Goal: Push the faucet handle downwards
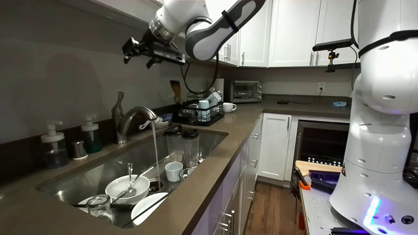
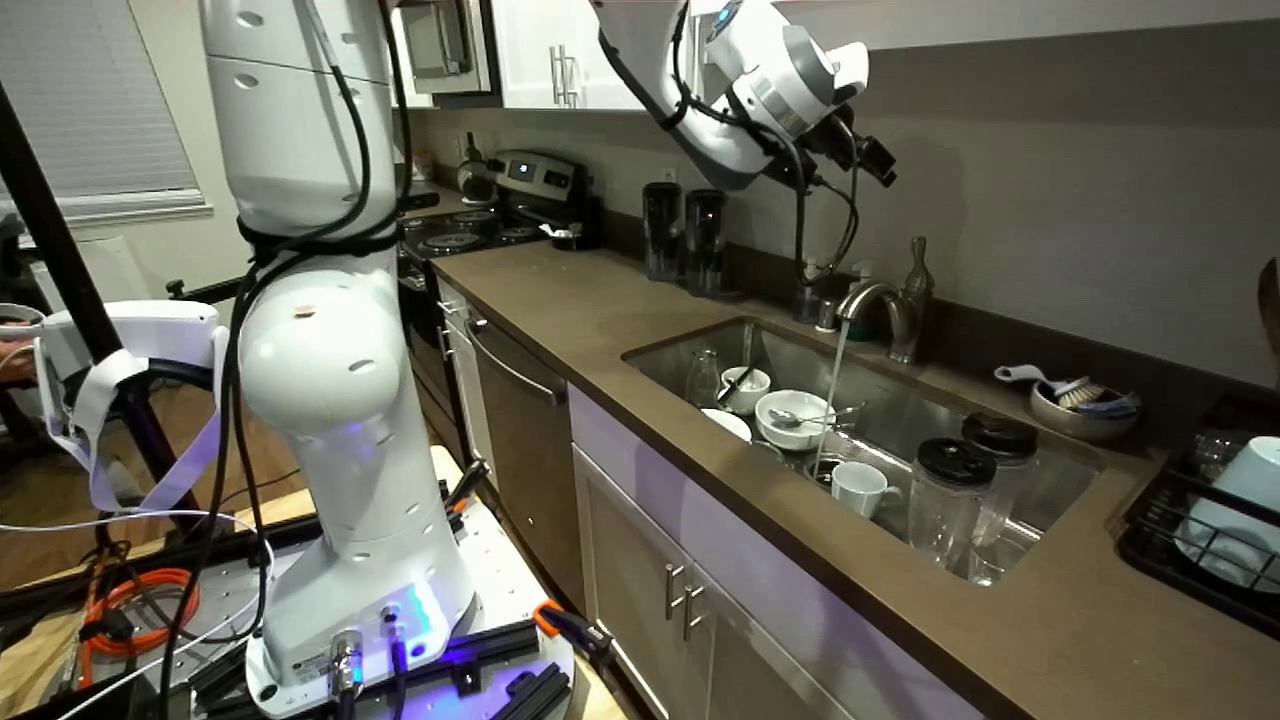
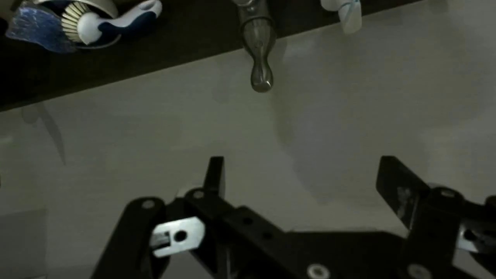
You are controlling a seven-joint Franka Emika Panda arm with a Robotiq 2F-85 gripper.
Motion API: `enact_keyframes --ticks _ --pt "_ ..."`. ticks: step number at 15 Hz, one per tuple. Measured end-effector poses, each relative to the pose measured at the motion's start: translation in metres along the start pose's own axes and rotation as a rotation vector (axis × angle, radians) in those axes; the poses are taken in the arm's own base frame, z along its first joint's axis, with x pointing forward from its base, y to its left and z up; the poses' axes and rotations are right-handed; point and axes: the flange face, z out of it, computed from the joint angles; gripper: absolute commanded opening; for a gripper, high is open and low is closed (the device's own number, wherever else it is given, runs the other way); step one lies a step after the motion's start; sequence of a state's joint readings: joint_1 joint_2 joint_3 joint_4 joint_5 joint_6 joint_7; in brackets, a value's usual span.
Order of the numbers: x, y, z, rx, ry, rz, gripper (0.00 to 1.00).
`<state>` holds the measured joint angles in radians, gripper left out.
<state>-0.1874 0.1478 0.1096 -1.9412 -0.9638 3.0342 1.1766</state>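
Note:
The faucet handle is a short metal lever that points up behind the spout, and it shows in both exterior views [image 1: 120, 99] [image 2: 919, 268]. In the wrist view the handle [image 3: 261, 66] hangs from the top edge, since that picture looks inverted. The arched faucet [image 1: 135, 114] runs a stream of water into the sink; it also shows in an exterior view [image 2: 893, 315]. My gripper [image 1: 138, 62] is in the air above the faucet, apart from the handle. Its fingers [image 3: 302, 161] stand wide apart with nothing between them; it is small in an exterior view [image 2: 882, 165].
Pump bottles [image 1: 54, 147] stand beside the faucet. A bowl with a brush [image 2: 1085, 405] sits on its other side. The sink [image 2: 640, 357] holds bowls, cups and lidded blender jars [image 2: 950, 490]. A dish rack [image 1: 209, 120] stands farther along. The wall [image 1: 81, 65] rises behind the faucet.

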Motion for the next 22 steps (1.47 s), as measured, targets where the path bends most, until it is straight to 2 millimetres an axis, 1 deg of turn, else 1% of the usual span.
enact_keyframes --ticks 2,3,4,5,8,10,14,18,20,22 --pt "0.004 -0.024 0.026 -0.004 0.007 -0.001 1.0" --pt "0.002 -0.036 0.04 -0.002 0.001 -0.002 1.0" --pt "-0.003 -0.043 0.05 0.004 -0.007 -0.005 1.0" --pt "-0.006 -0.044 0.053 0.005 -0.014 -0.006 1.0" --pt "0.0 -0.038 0.05 -0.002 -0.003 -0.001 1.0" --pt "-0.002 -0.036 0.052 -0.01 0.0 -0.001 1.0" --pt "0.0 -0.022 0.058 -0.052 0.048 0.014 1.0" --pt "0.007 -0.013 0.068 -0.078 0.116 0.026 1.0" --pt "0.004 -0.014 0.076 -0.08 0.125 0.033 1.0" --pt "-0.003 -0.016 0.086 -0.08 0.114 0.036 1.0"
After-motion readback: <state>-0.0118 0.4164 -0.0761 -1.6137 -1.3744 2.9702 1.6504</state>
